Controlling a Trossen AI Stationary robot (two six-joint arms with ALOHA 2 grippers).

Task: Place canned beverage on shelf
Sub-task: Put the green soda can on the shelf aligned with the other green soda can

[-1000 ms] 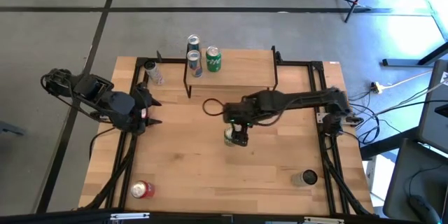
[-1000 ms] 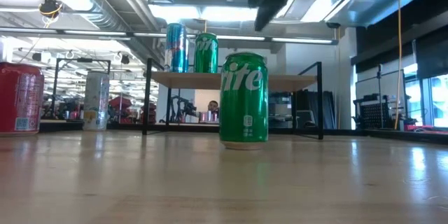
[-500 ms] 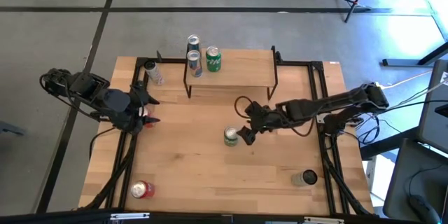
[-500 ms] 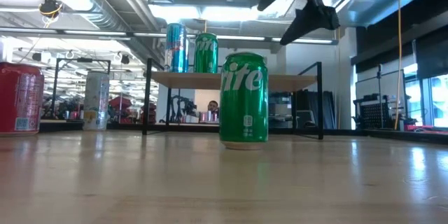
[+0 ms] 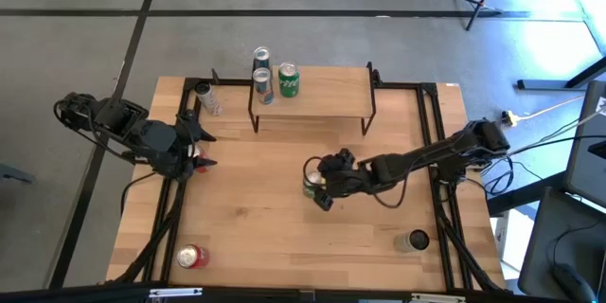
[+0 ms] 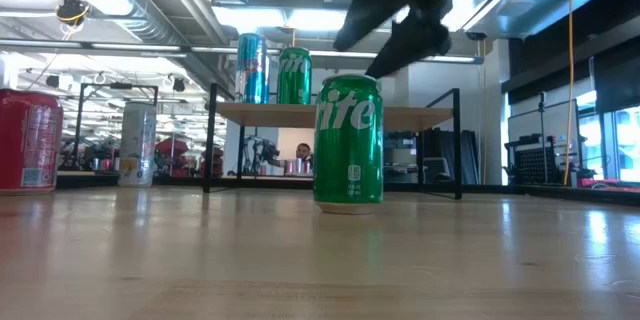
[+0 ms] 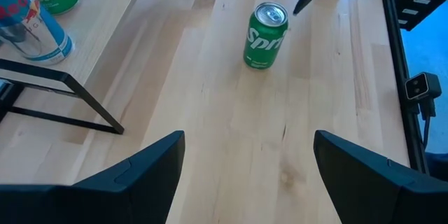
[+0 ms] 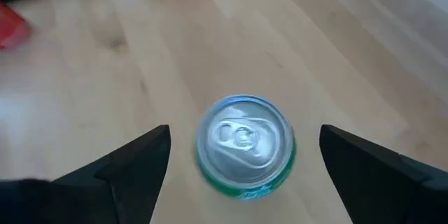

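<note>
Hovering your right gripper [image 8: 241,175] spread wide over the green can [image 8: 244,144], you are not yet gripping; lifting to the shelf [image 5: 327,95] remains.

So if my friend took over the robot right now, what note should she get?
Right gripper: open, just above the upright green soda can mid-table, fingers either side, not gripping.
Left gripper: open, waiting at the table's left edge.
Done: a blue-and-silver can and a green can stand on the small wood-topped shelf with black legs.
Left: close on the green soda can, lift it and set it on the shelf.
</note>
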